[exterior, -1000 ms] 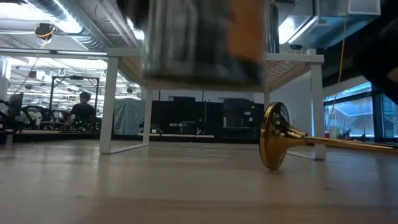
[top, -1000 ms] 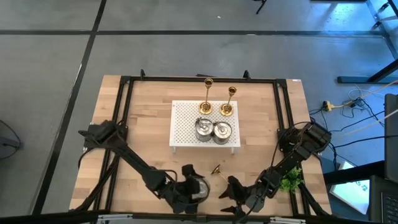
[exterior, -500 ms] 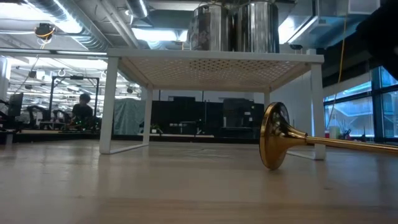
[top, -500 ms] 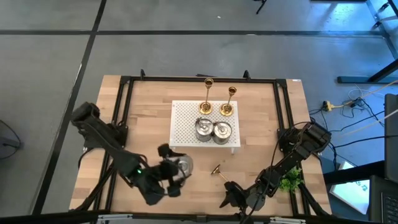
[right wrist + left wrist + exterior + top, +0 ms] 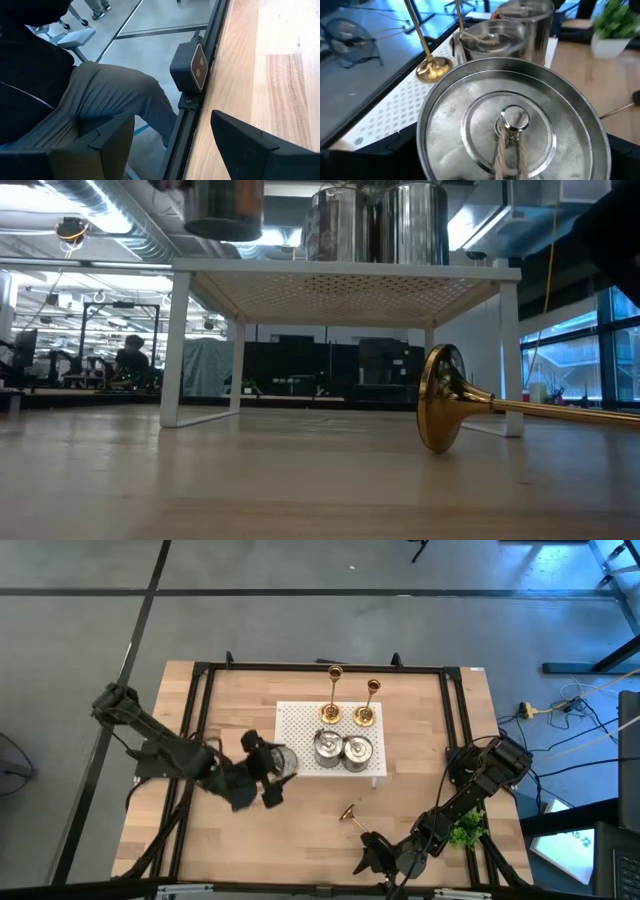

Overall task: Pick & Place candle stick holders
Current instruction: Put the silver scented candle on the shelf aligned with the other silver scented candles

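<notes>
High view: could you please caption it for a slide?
Left gripper carries a silver holder to the white stand; one gold candlestick lies on the table.

A white perforated stand (image 5: 300, 735) sits on the light wooden table (image 5: 230, 700), midway between the side edges and a little toward the far edge, its legs resting on the boards (image 5: 172, 350). A small green plant (image 5: 466, 831) stands near the table's front right corner. Beyond the near edge, a seated person's trousered leg (image 5: 107, 95) shows beside a small boxed camera (image 5: 192, 67) on the frame rail.
</notes>
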Tool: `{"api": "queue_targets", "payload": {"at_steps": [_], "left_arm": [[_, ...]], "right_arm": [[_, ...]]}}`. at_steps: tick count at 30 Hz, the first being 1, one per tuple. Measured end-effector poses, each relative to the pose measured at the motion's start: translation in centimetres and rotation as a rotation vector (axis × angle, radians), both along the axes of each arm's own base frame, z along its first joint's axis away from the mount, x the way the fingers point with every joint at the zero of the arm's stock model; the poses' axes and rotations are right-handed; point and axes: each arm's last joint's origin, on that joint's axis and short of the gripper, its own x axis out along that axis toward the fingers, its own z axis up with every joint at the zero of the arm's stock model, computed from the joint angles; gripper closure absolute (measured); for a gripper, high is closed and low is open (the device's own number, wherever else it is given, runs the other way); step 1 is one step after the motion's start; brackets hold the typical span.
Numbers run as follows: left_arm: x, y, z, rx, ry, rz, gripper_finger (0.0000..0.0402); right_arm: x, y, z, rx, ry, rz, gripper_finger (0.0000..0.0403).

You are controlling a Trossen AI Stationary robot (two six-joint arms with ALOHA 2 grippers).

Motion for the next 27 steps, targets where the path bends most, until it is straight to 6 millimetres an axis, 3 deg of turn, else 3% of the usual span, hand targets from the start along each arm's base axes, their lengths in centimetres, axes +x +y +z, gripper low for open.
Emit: {"api": "queue_targets", "payload": {"at_steps": [7,15,27], "left_arm": [[0.6,3.2,-1.1,-0.099,-0.114,-0.186,0.0048],[1.2,5.7,-2.8,-0.092,-0.05,-0.139,0.0048],[1.7,7.1,-3.1,-0.156,-0.04,-0.137,0.0048]], "right_arm": [[0.3,-0.3,-0.1,-0.005,0.004,-0.011,0.0137],[0.3,-0.3,0.0,-0.005,0.004,-0.01,0.0137],[0.3,-0.3,0.0,-0.005,0.004,-0.01,0.0137]]}}
